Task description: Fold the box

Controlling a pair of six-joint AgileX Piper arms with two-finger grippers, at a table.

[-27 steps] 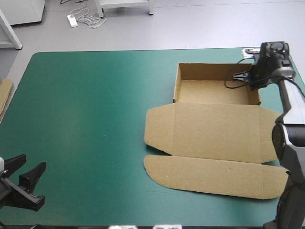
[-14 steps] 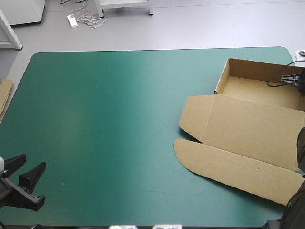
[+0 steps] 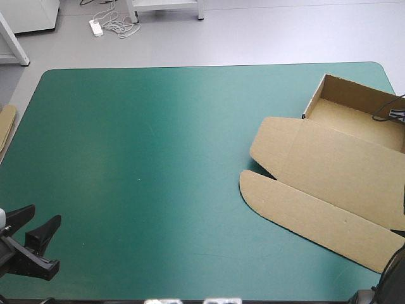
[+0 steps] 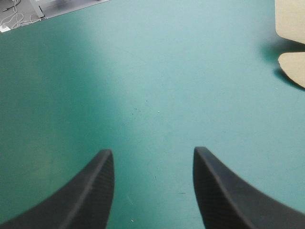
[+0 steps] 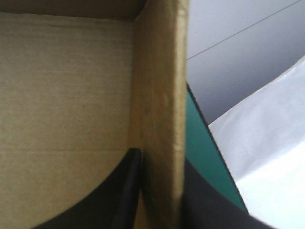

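Note:
The brown box (image 3: 329,168) lies at the table's right side, turned askew and running past the right edge of the high view. Its tray (image 3: 351,114) has walls raised, and the lid with its rounded front flap (image 3: 304,209) lies flat toward the near edge. My right gripper (image 5: 159,191) is slightly open around the box's right wall (image 5: 159,109), one black finger inside the tray and one outside. In the high view only its tip (image 3: 394,114) shows. Over the near left corner, far from the box, my left gripper (image 3: 28,244) stands open above bare cover (image 4: 152,186).
An edge of more brown board (image 3: 5,126) shows at the table's left edge. The teal-green cover (image 3: 145,164) stretches bare between the left gripper and the box. The box's flaps (image 4: 291,43) appear far ahead of the left gripper.
The right gripper has dragged the box to the right and turned it, so part of it now lies beyond the high view's right edge. The left gripper has stayed put.

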